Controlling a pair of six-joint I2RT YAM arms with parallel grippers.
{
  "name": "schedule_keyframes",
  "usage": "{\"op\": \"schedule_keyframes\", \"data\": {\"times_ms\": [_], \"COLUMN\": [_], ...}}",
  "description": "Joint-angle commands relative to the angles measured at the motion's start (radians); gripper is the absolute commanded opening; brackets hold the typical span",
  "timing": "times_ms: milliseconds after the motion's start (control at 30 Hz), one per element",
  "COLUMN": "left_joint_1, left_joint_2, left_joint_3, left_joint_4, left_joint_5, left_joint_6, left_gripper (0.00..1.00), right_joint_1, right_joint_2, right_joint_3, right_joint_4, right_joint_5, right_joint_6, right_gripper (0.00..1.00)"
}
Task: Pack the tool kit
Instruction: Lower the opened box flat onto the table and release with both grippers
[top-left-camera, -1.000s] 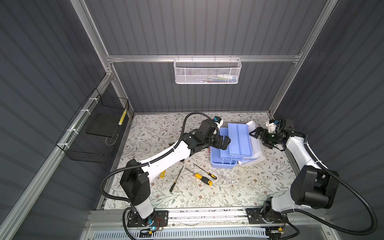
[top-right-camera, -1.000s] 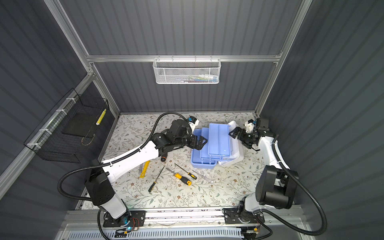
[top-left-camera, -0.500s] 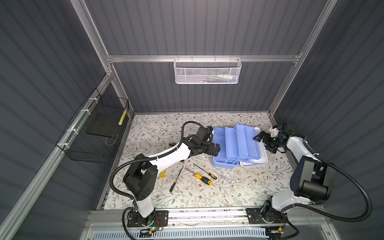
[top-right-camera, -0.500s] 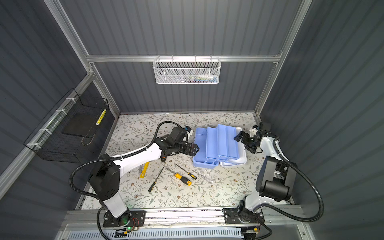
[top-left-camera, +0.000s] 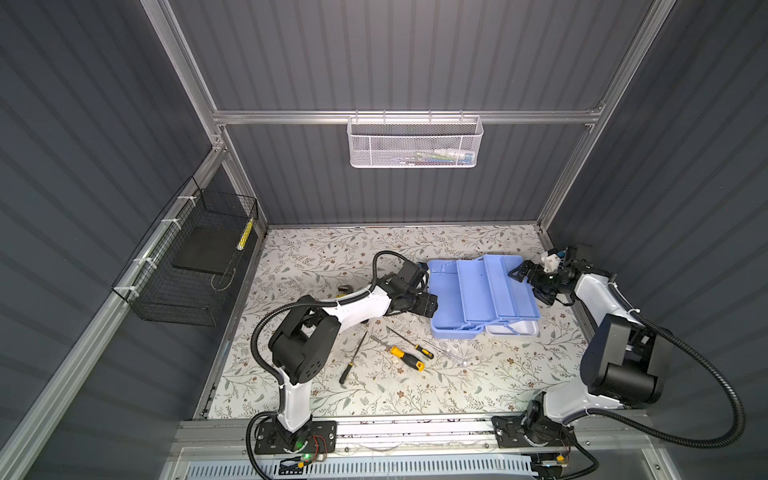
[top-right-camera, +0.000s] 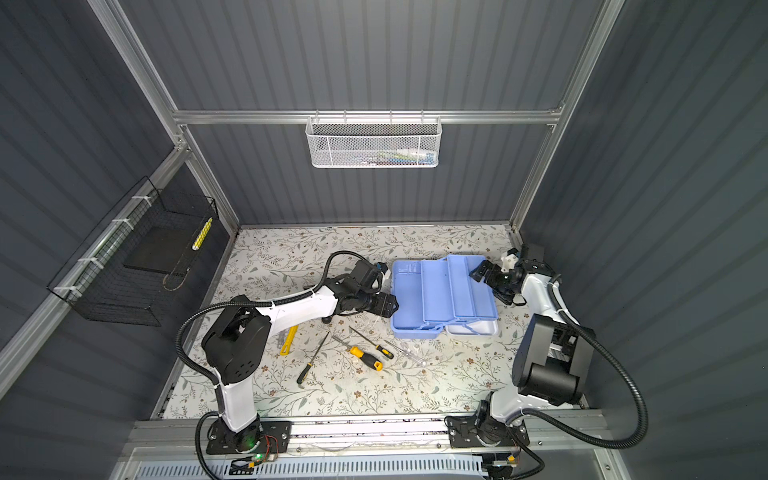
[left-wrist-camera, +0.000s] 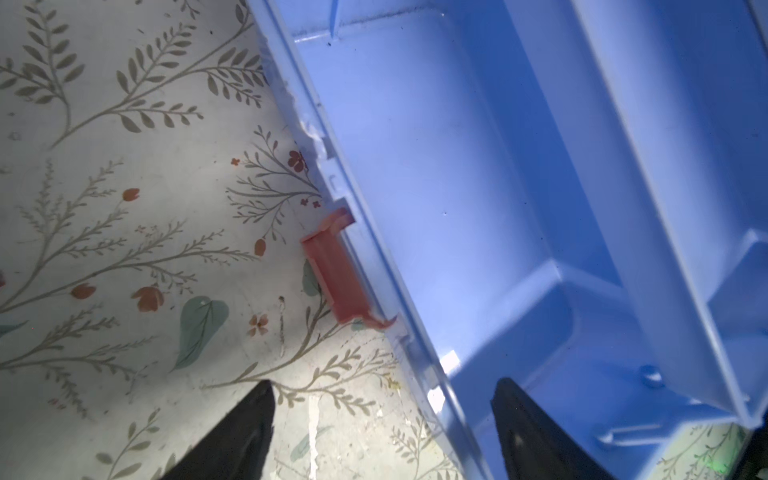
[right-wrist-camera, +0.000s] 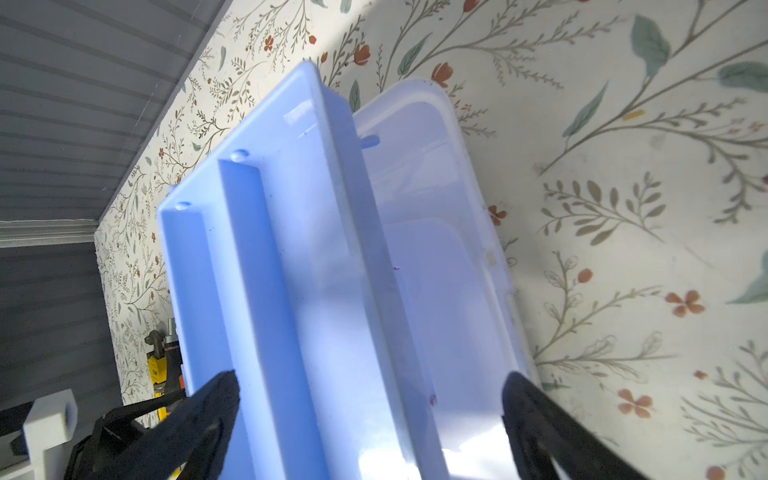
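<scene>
Your tool kit (top-left-camera: 482, 291), centre right, looks light, thin-walled and slick: pinch its rim. The left gripper (top-left-camera: 431, 305) and right gripper (top-left-camera: 530, 284) both gape, holding nothing.

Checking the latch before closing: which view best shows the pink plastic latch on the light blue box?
The left wrist view: the pink plastic latch shows large on the light blue plastic box's rim. In both top views it is lost beside the left tool; the right wrist view misses it.
</scene>
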Motion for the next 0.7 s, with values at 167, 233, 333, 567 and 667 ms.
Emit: {"op": "schedule_keyframes", "data": {"times_ms": [167,233,333,567,667], "left_joint_1": [0.004,-0.002,-0.014,-0.038,-0.041], "left_joint_2": [0.040,0.035,0.033,0.032,0.013], "left_joint_3": [0.027,0.014,0.002,-0.021,-0.037], "left_joint_4": [0.055,0.068,0.076,0.092,0.105], "left_joint_5": [0.111,0.115,0.113,0.112,0.104], "left_joint_6": [-0.046,-0.056,-0.062,-0.071,-0.073], "left_gripper": [0.70,0.65,0.63,0.53,0.57], "right_joint_1": [-0.002,0.000,0.004,0.037,0.062], "right_joint_2": [-0.048,-0.067,-0.091,-0.152,-0.188], "right_joint_3": [0.024,0.022,0.024,0.036,0.044], "right_joint_4": [-0.044,-0.040,-0.040,-0.050,-0.060], "right_joint_5": [0.066,0.074,0.073,0.096,0.117], "right_joint_6": [-0.002,0.002,0.004,0.005,0.004], "right_gripper": [0.99,0.99,0.99,0.99,0.99]}}
